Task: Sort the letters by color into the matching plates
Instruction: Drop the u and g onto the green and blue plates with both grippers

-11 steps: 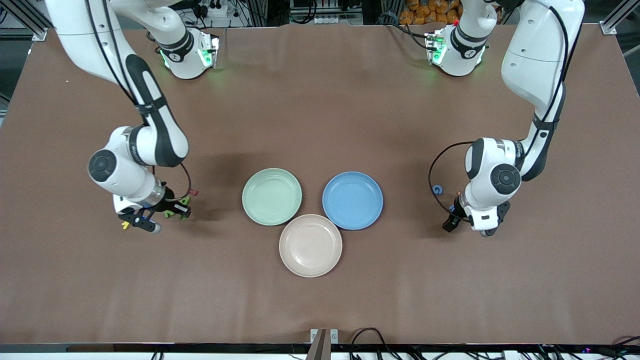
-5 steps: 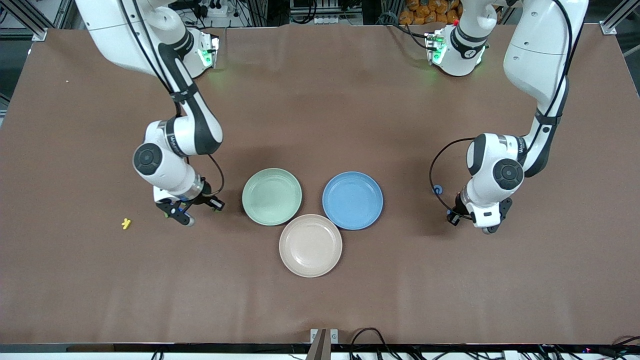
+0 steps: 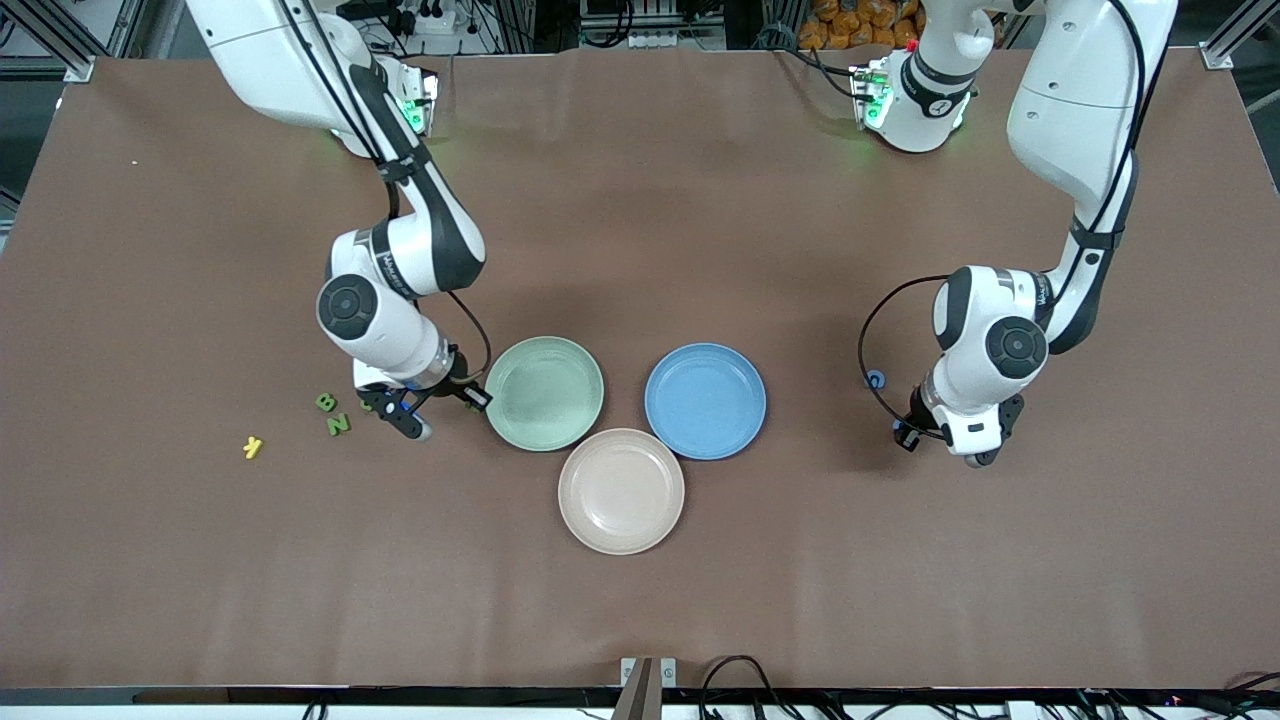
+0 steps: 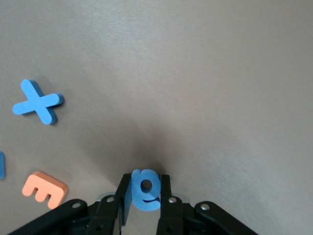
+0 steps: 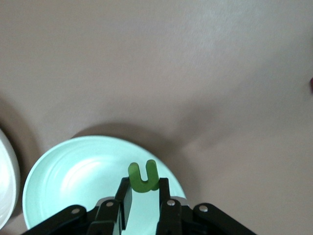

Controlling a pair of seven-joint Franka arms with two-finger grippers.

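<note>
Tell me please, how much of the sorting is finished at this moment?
Nothing is sorted yet: the green plate and blue plate are both empty. In hand: the right gripper holds a green letter by the green plate's rim, and the left gripper holds a blue letter. Left: green B, green N, blue X.

Beside the orange letter E [image 4: 45,189], a blue letter [image 4: 1,165] is cut off at the left wrist view's edge, shape unreadable.

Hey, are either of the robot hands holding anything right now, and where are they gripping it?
Yes. The right hand pinches a green letter U at its base. The left hand pinches a blue letter by its sides.
</note>
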